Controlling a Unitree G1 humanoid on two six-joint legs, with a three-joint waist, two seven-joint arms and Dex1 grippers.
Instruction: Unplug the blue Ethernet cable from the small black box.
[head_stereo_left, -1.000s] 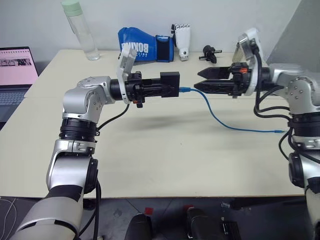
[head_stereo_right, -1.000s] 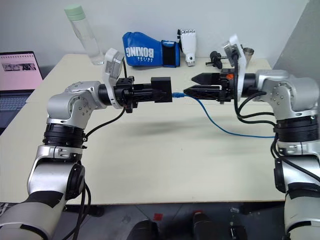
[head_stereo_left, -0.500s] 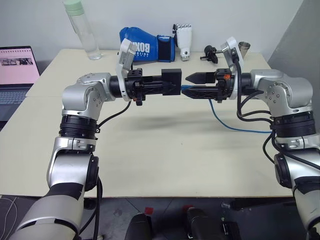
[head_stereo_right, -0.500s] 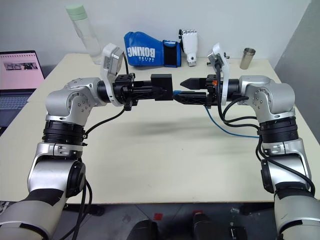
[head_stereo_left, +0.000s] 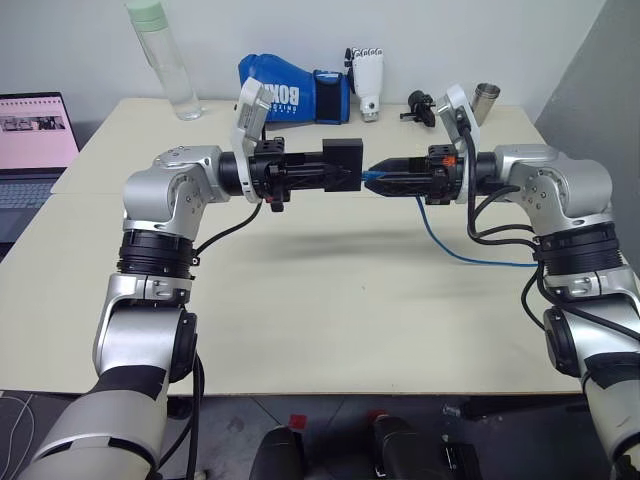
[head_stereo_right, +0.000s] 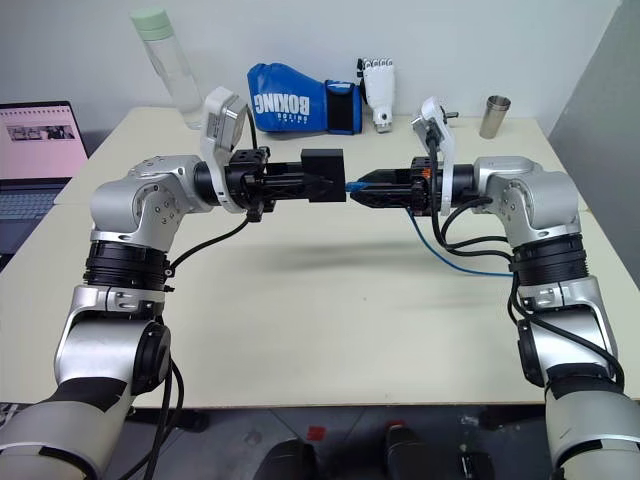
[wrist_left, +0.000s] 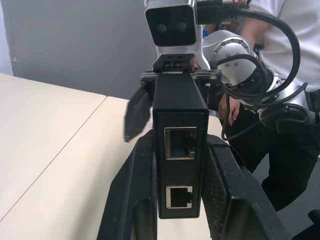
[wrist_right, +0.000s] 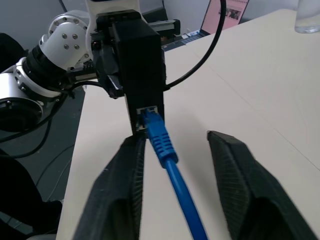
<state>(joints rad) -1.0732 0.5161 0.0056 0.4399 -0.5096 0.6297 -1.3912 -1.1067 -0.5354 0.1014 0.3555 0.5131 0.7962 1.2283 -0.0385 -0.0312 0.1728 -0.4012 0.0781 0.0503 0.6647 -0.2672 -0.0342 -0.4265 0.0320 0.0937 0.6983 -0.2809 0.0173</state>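
Blue Ethernet cable (wrist_right: 167, 155) limp, plug stiff — grip plug boot. Left gripper (wrist_left: 180, 165) clamps small black box (wrist_left: 179, 125); right gripper (wrist_right: 175, 165) jaws apart, astride plug.

A pale beige table (head_stereo_left: 330, 300) stands against a plain light-grey wall (head_stereo_left: 80, 40).

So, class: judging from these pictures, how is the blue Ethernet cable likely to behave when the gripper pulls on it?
The blue Ethernet cable sags in a loose curve to the table, so it is probably floppy and light. Its moulded plug looks stiffer, likely the better place to grip. Seated in the small black box, it may resist before releasing.
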